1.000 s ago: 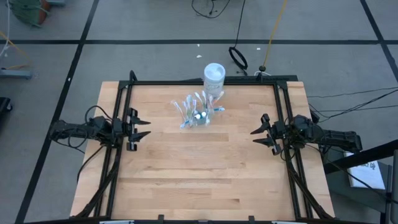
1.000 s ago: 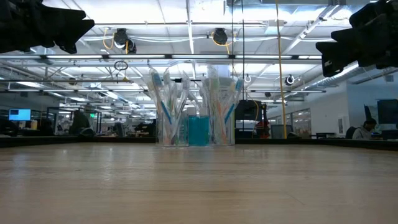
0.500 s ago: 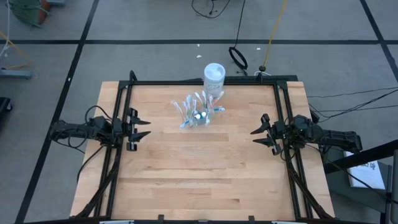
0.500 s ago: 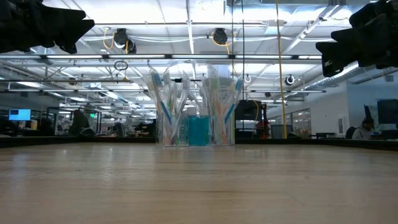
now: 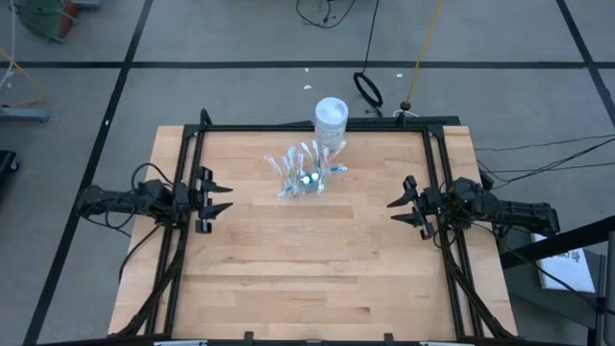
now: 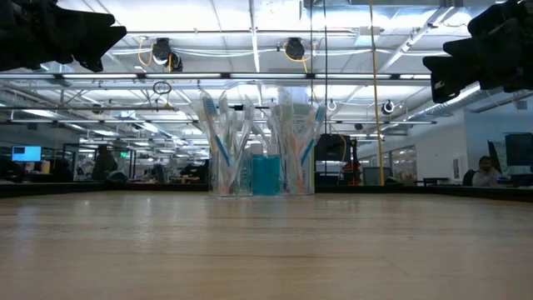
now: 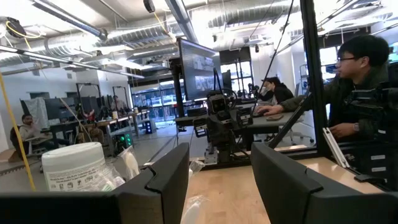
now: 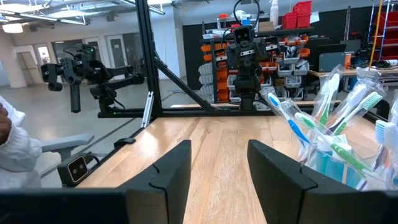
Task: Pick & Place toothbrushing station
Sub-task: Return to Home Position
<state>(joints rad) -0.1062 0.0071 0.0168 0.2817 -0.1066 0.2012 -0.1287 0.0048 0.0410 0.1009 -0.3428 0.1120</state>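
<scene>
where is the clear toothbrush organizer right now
In the high view the clear organizer stands on the far half of the table, near its middle line, just short of the white tub at the far edge.

High cam hangs well up, looking straight down on the whole table (image 5: 307,279) and some floor (image 5: 240,86). Low cam sits at tabletop height, looking level into the room (image 6: 400,100). Wrist cams face each other across the table: left sees the right arm (image 7: 219,124), right sees the left arm (image 8: 246,59). High, low and right wrist share the toothbrush organizer (image 5: 306,178).
</scene>
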